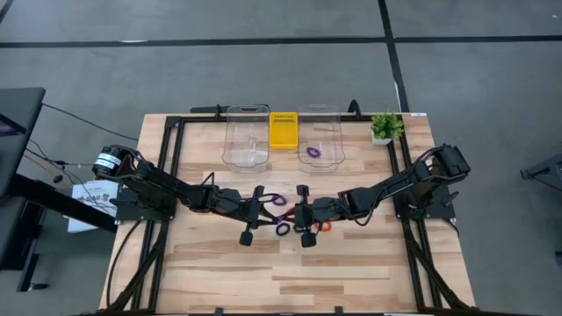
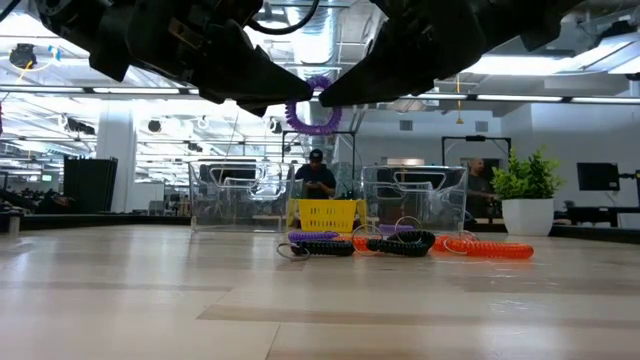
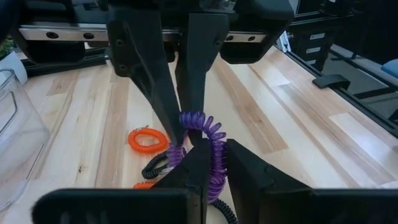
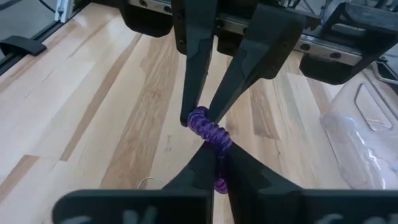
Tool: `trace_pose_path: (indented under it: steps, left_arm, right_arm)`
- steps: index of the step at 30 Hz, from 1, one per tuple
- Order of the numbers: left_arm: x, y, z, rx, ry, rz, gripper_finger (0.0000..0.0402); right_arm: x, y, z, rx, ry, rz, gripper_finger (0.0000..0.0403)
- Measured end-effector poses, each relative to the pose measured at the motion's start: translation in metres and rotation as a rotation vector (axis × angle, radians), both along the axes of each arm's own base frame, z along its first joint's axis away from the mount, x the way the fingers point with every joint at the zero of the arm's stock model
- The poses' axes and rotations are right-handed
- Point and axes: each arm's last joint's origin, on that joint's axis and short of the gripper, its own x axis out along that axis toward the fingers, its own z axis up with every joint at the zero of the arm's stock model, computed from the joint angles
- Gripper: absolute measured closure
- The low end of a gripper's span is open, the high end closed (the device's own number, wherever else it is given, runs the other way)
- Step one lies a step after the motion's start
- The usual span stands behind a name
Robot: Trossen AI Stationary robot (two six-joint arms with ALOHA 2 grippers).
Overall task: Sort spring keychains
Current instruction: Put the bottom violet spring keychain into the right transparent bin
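Observation:
Both grippers meet above the table's middle, each shut on one purple spring keychain that hangs in the air between them. My left gripper comes from the table's left and my right gripper from its right. The same keychain shows in both wrist views. On the table below lie more keychains: a purple one, two black ones and two orange-red ones. Another purple keychain lies in the right-hand clear bin. My left gripper pinches the purple keychain's coil at one end between its two fingertips, slanting down from the table's left. The keychain is lifted clear of the table. My right gripper pinches the same keychain's coil between its fingertips, slanting down from the table's right, close beside the left gripper's fingertips. The coil hangs as a loop between the two holds, well above the table.
Two clear bins stand at the far edge with a yellow basket between them. A small potted plant is at the far right corner. People stand in the room behind. Bare wood lies toward the near edge.

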Motion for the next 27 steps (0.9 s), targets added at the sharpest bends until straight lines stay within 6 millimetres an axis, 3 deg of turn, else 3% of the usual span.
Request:
trace_pose_path:
  steps: [5,10,27]
  left_arm:
    - [0.0002,0.0002,0.0005,0.001,-0.005,0.007,0.0357]
    - [0.0008,0.0023,0.0013,0.021,-0.020,0.082,0.0349]
    - [0.0011,0.0033,0.0015,0.034,-0.024,0.124,0.0256]
  right_arm:
    - [0.0000,0.0003,0.0001,0.007,0.002,0.012,0.0369]
    - [-0.0001,0.0003,0.0001,0.006,0.002,0.013,0.0382]
    - [-0.0005,0.0003,-0.0005,0.003,0.008,0.014,0.0385]
